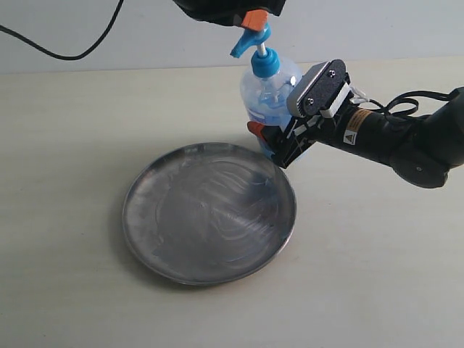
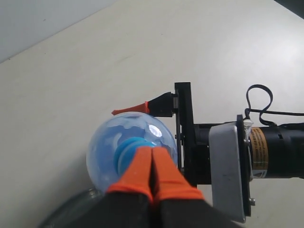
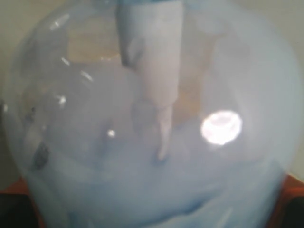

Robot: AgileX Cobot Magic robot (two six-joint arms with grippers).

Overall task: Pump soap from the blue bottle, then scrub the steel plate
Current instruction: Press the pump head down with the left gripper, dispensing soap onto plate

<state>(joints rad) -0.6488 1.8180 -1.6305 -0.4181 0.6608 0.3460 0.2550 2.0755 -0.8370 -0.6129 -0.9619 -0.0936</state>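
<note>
The blue bottle stands upright at the far rim of the steel plate, its pump nozzle pointing out over the plate. My left gripper is shut, and its joined orange fingertips rest on top of the pump head. My right gripper is shut on the bottle's lower body, with one orange finger showing beside it. The bottle fills the right wrist view. The plate shows streaky swirl marks. I make out no soap blob on it.
The right arm lies low over the table from the right. A black cable runs along the back left. The plate's rim shows just beneath the bottle in the left wrist view.
</note>
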